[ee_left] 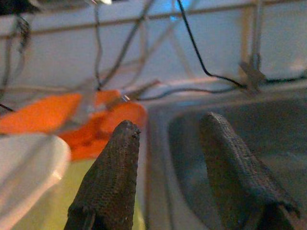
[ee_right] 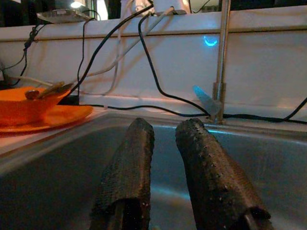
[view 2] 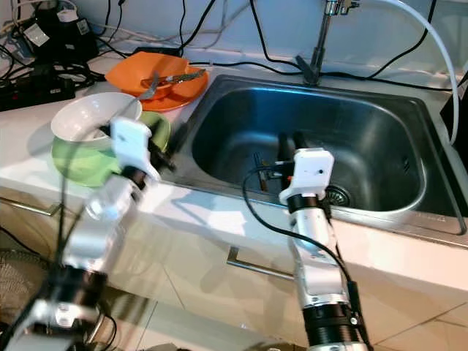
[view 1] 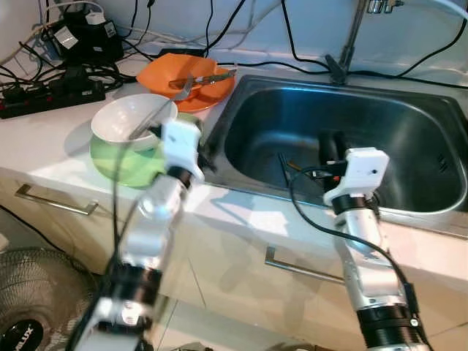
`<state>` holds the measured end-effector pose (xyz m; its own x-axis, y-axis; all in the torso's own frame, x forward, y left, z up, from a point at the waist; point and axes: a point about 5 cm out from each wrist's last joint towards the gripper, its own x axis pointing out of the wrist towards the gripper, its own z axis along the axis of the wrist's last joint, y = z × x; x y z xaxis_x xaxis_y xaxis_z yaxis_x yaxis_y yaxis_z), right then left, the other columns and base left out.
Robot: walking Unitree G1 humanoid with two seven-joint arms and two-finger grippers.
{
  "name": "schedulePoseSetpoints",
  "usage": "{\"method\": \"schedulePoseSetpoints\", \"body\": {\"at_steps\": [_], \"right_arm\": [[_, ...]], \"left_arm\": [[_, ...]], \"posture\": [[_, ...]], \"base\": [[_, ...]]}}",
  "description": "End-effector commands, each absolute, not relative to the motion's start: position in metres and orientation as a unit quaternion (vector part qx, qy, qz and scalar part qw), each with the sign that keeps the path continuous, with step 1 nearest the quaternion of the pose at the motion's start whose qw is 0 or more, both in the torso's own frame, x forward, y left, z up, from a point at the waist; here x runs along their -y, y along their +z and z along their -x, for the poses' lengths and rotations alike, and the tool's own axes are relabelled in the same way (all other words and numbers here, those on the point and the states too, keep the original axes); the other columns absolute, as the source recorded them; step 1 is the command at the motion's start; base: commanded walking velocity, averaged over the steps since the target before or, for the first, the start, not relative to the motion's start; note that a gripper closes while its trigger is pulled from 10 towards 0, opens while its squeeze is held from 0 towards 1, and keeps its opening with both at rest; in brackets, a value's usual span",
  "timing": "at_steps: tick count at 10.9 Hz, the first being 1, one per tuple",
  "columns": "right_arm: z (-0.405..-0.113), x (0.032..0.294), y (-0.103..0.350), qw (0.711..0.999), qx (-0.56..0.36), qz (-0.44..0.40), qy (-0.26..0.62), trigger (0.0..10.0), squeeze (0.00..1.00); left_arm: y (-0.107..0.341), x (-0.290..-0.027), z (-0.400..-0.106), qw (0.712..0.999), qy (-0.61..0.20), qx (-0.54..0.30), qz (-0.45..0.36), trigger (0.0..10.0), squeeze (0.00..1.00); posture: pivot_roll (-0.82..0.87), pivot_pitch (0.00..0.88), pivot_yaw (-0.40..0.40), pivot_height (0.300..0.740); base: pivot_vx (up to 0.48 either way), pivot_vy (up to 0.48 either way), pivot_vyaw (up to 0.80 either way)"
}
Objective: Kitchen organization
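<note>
A white bowl point(view 1: 124, 117) with a fork point(view 1: 157, 110) in it sits stacked on a green plate point(view 1: 124, 167) on the counter left of the steel sink point(view 1: 409, 139). Behind them an orange plate point(view 1: 164, 73) carries an orange bowl and cutlery point(view 1: 208, 77). My left gripper point(ee_left: 169, 122) is open and empty at the sink's left rim, just right of the green plate. Over the sink basin, my right gripper point(ee_right: 165, 124) is narrowly open with nothing between its fingers. A thin dark utensil point(view 2: 259, 164) lies on the sink floor just left of it.
The faucet point(view 1: 351, 36) rises behind the sink. Power strips point(view 1: 44, 99), adapters and black cables crowd the back of the counter. Drawer handles point(view 1: 55, 201) run below the counter edge. A floor fan point(view 1: 29, 307) stands at the lower left.
</note>
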<state>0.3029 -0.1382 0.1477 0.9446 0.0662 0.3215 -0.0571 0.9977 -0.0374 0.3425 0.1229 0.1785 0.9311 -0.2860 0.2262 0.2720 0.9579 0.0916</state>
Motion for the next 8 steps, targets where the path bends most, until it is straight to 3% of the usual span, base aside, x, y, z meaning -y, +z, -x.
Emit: {"method": "schedulePoseSetpoints", "body": {"at_steps": [1,8], "right_arm": [[-0.303,0.131,0.137,0.99,0.139,0.006,0.035,10.0,0.0],[-0.305,0.132,0.131,0.991,0.127,0.005,0.029,10.0,0.0]], "left_arm": [[0.185,-0.13,-0.348,0.985,-0.12,0.125,-0.026,10.0,0.0],[0.188,-0.159,-0.358,0.992,-0.042,0.113,-0.042,10.0,0.0]], "posture": [[0.0,0.021,0.069,0.74],[0.01,0.038,0.073,0.74]], "base": [[0.0,0.0,0.0],[0.0,0.0,0.0]]}}
